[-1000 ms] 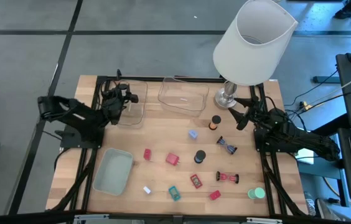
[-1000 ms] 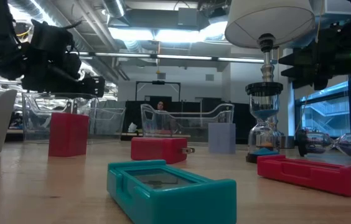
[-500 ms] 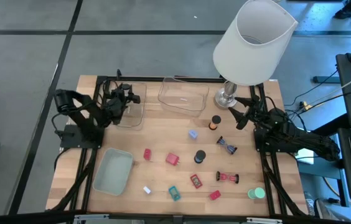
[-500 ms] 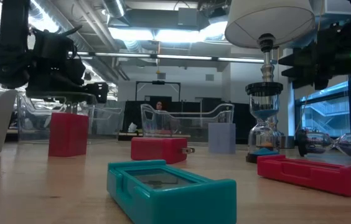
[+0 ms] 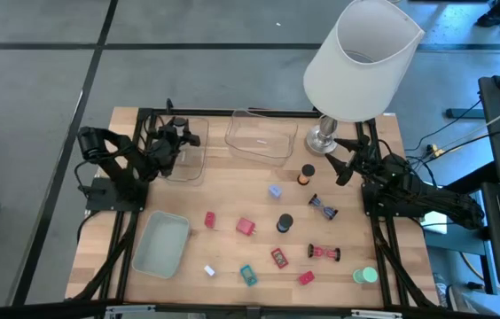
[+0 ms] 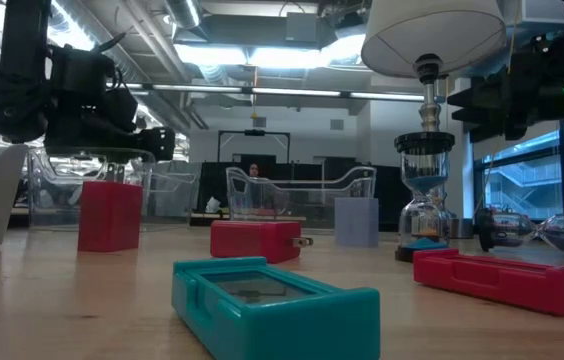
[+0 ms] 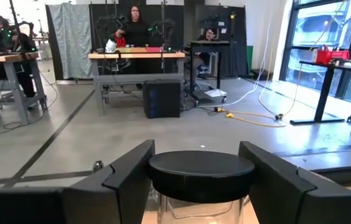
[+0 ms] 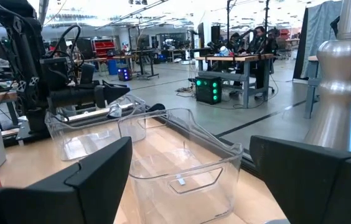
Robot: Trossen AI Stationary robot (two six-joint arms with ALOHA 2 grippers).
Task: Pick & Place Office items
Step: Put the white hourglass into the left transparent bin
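My left gripper is at the far left, over a clear tray. It is shut on a clear piece with a black round cap. My right gripper is open and empty near the lamp's base. The other office items lie on the wood between the arms. They include a red block, a blue block, a teal block, a black cap, a blue sand timer, a red sand timer and a small white piece. My left gripper pinches the black round cap by its rim between its two fingers, one on each side. The fingers lie about level and come from the table's left. The piece stands upright in the hold, its clear body below the cap, lifted above the clear tray.
A second clear tray stands at the far middle, and a pale green tray at the near left. The big white lamp overhangs the far right. A green round piece lies near the right corner. People sit at benches beyond the table.
My left arm's elbow has swung in toward the table. Its gripper has stayed over the clear tray, edging a little to the right, still shut on the capped piece.
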